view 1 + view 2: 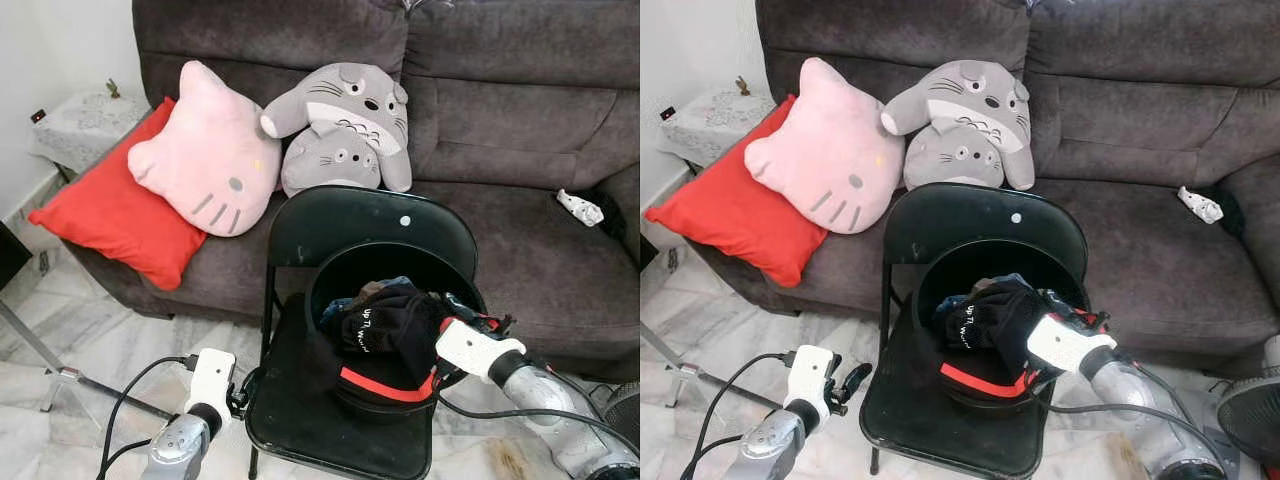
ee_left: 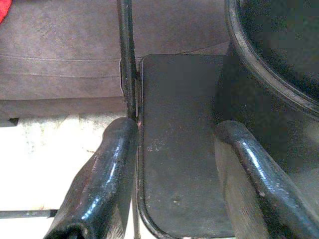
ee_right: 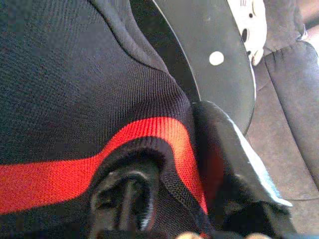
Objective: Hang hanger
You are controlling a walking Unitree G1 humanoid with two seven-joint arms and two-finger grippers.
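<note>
A black folding chair (image 1: 370, 225) stands in front of a sofa. On its seat rests a black round basket (image 1: 325, 280) piled with clothes. A black garment with a red stripe (image 1: 395, 325) hangs over the basket's front rim. My right gripper (image 1: 428, 372) is at the garment's edge, by the basket's right rim, and in the right wrist view the red-striped fabric (image 3: 99, 124) lies pinched between its fingers (image 3: 124, 199). My left gripper (image 2: 174, 164) is open, low at the left edge of the chair seat (image 2: 174, 124), with nothing between its fingers (image 2: 99, 184).
A dark grey sofa (image 1: 520, 120) behind the chair holds a pink cat cushion (image 1: 210, 155), grey plush toys (image 1: 345, 125), a red cushion (image 1: 115, 215) and a small white object (image 1: 580, 207). A lace-covered side table (image 1: 85, 125) stands at left. A stand's leg (image 1: 40, 355) crosses the marble floor; a fan (image 1: 1250, 420) stands at right.
</note>
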